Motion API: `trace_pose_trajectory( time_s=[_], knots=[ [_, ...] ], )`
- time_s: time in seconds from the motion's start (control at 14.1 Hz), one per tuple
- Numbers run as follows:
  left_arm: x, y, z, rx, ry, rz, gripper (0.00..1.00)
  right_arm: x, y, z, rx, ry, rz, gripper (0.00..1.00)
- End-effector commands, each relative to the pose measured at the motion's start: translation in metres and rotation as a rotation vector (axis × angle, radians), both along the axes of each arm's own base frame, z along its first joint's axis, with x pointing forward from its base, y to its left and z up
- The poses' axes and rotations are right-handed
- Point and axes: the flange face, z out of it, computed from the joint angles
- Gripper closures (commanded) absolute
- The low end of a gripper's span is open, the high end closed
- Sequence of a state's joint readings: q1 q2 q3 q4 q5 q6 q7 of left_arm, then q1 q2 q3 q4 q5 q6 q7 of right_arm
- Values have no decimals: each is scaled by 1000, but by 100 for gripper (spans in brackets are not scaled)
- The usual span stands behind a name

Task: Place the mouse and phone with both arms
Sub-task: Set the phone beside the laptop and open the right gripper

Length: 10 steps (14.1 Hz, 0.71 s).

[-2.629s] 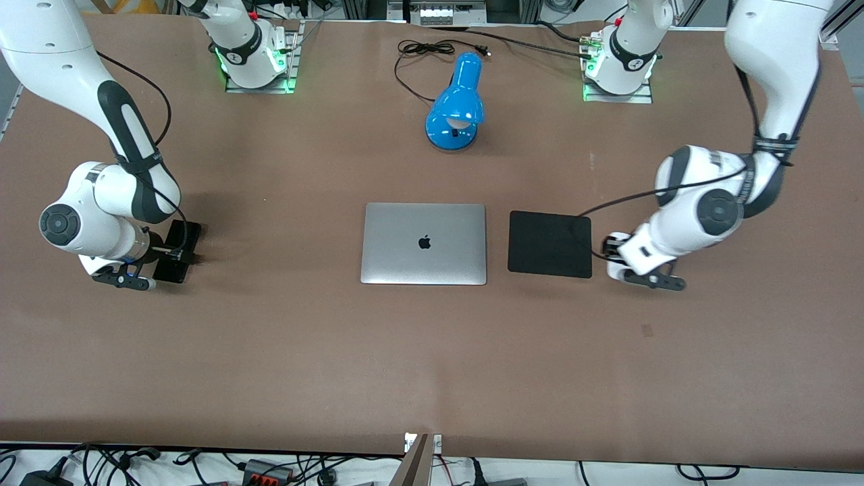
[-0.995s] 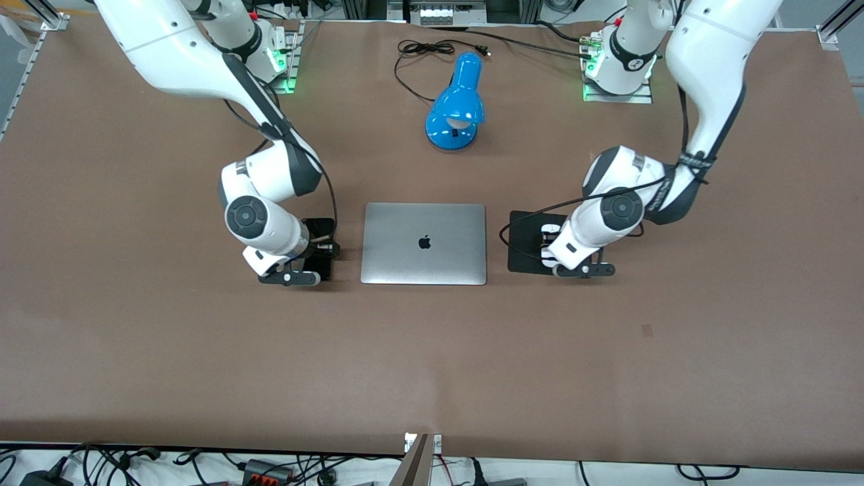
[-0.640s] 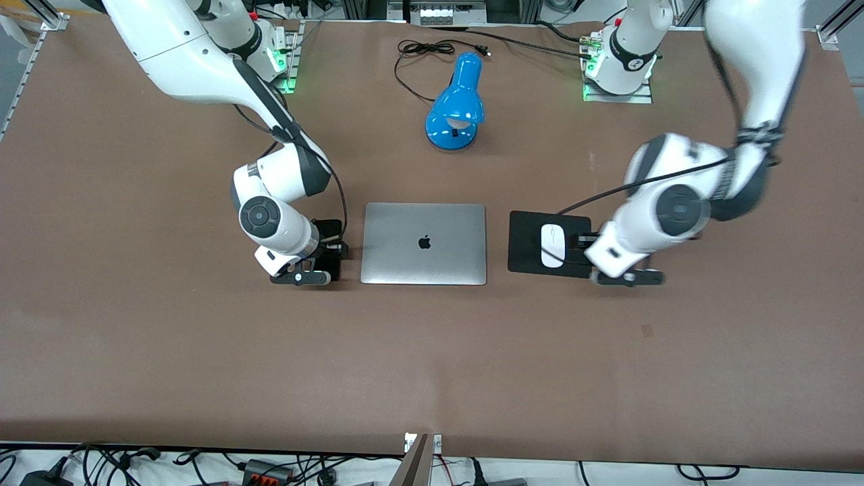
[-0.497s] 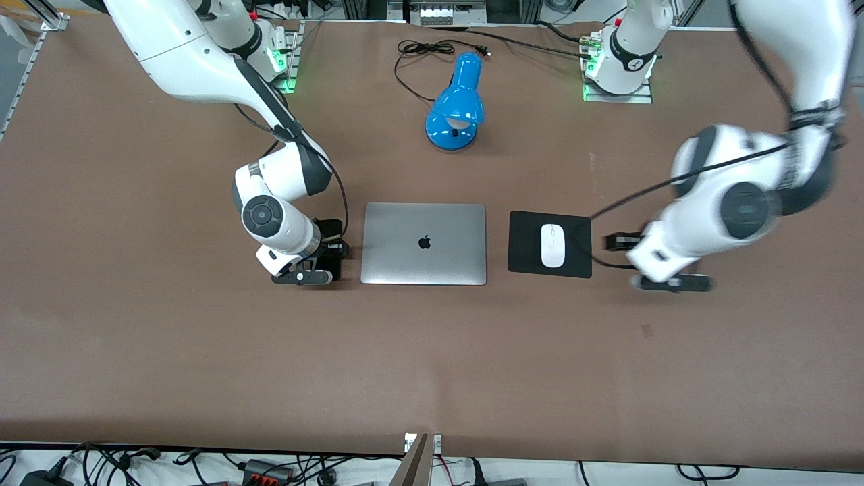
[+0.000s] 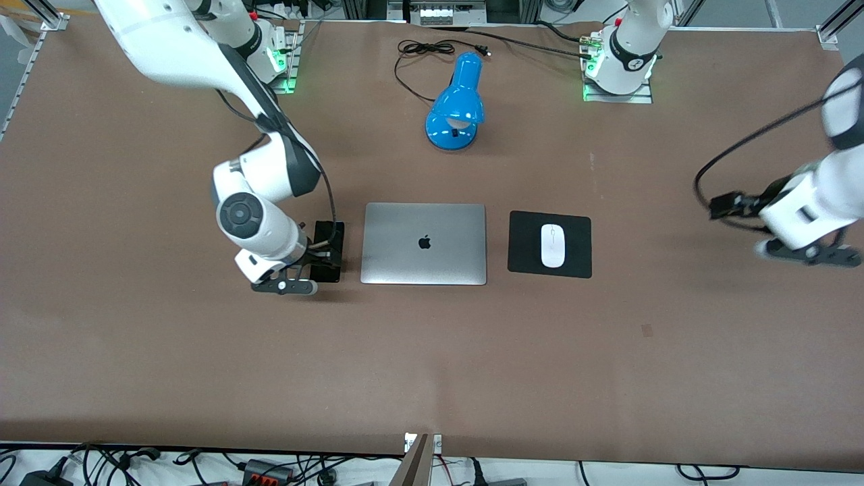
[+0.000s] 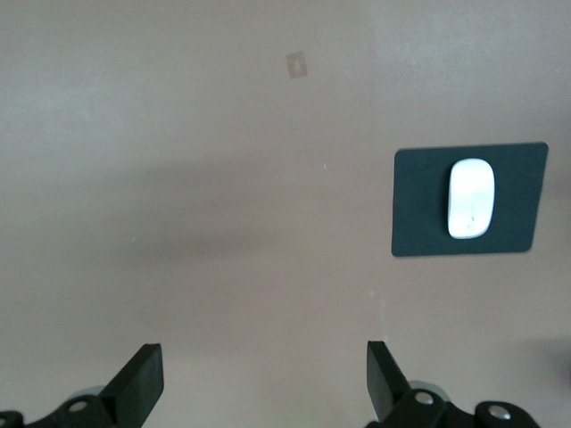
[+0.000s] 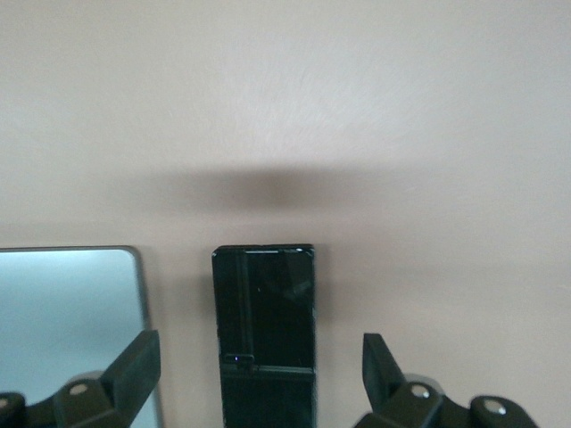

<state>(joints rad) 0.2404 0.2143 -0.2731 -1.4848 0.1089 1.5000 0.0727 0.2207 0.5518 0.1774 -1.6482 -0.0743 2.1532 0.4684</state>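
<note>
the slim glossy black phone (image 5: pixel 329 251) lay flat on the brown worktop (image 5: pixel 432 351) left of centre, under the gaping right tool (image 5: pixel 317 251). it looked slippery, best pinched across its long edges. the small white oval mouse (image 5: pixel 552 245) sat on the black mouse pad (image 5: pixel 580 233); the left tool (image 5: pixel 721 206), empty and spread, hung at the right edge.

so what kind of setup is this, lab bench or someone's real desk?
Most likely a robotics lab bench staged as a desk. Two arm bases are bolted along the brown table, loose cables and power bricks line its edge, and the props are tidy: closed laptop, blue lamp, mouse on a mouse pad.
</note>
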Motion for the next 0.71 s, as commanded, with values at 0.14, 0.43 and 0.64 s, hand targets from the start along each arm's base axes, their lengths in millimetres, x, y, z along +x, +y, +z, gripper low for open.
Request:
trace_pose_trajectory(
  time_s=[0.14,0.43,0.64],
  knots=[
    [-40,-19,45,-26,-80,-11,0,41,-38,125,-6,-36,-19,0],
    [-60,1,53,-40,-234,12,0,42,-92,191,-18,-55,-1,0],
    [-59,-7,53,-45,-231,3,0,47,-156,233,-12,-59,13,0]
  ],
)
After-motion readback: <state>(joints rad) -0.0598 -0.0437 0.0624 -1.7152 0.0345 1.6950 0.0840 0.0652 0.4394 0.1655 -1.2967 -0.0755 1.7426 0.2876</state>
